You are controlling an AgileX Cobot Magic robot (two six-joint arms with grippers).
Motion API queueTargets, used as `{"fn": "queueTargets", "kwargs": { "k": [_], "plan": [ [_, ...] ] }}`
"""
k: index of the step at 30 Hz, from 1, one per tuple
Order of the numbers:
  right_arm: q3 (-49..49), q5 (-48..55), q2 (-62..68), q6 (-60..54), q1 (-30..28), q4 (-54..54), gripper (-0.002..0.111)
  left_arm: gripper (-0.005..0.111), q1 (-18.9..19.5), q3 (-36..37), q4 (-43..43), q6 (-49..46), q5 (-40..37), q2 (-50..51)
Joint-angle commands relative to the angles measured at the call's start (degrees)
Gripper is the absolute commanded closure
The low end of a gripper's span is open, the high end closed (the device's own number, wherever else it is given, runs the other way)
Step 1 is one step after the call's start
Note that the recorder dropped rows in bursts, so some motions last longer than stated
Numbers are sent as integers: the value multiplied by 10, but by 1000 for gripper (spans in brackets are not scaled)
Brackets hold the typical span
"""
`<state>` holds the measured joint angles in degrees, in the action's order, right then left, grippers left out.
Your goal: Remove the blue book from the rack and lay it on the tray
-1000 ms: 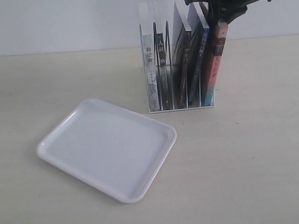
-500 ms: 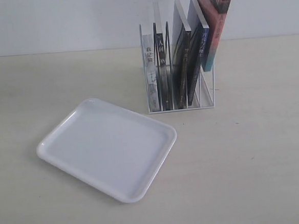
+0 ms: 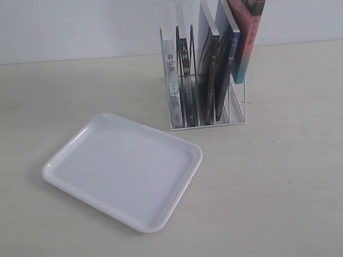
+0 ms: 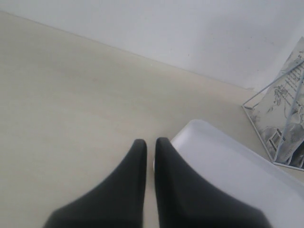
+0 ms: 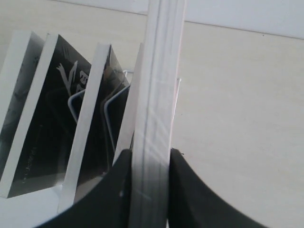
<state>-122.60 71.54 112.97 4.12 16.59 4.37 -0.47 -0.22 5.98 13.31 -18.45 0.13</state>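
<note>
The blue book (image 3: 227,68) stands in the white wire rack (image 3: 209,123), leaning among the black-spined books, with no gripper on it. My right gripper (image 5: 151,154) is shut on the page edge of another book (image 5: 156,85). In the exterior view that held book is the one with the pink-to-teal spine (image 3: 248,32), hanging above the rack's right end, and the gripper itself is out of that view. The white tray (image 3: 124,170) lies on the table in front of the rack to the left. My left gripper (image 4: 151,142) is shut and holds nothing, above the table, well short of the tray.
Several other books (image 3: 182,75) fill the rack's left slots. In the right wrist view, black-covered books (image 5: 52,109) and wire loops (image 5: 111,107) sit close beside the held book. A white wall rises behind the rack. Bare table (image 3: 293,184) lies right of the tray.
Over the last second the pink-to-teal book rose out of its slot and the right gripper left the top of the exterior view. Almost nothing has moved in the last half second.
</note>
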Motion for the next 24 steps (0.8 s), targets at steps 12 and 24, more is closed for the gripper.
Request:
{"fn": "queueTargets", "kwargs": {
  "k": [12, 24],
  "plan": [
    [-6, -17, 22, 1, 1, 0, 108, 101, -2, 2, 3, -3, 5, -1],
    [-6, -22, 70, 11, 1, 17, 108, 101, -2, 2, 3, -3, 5, -1]
  ]
}}
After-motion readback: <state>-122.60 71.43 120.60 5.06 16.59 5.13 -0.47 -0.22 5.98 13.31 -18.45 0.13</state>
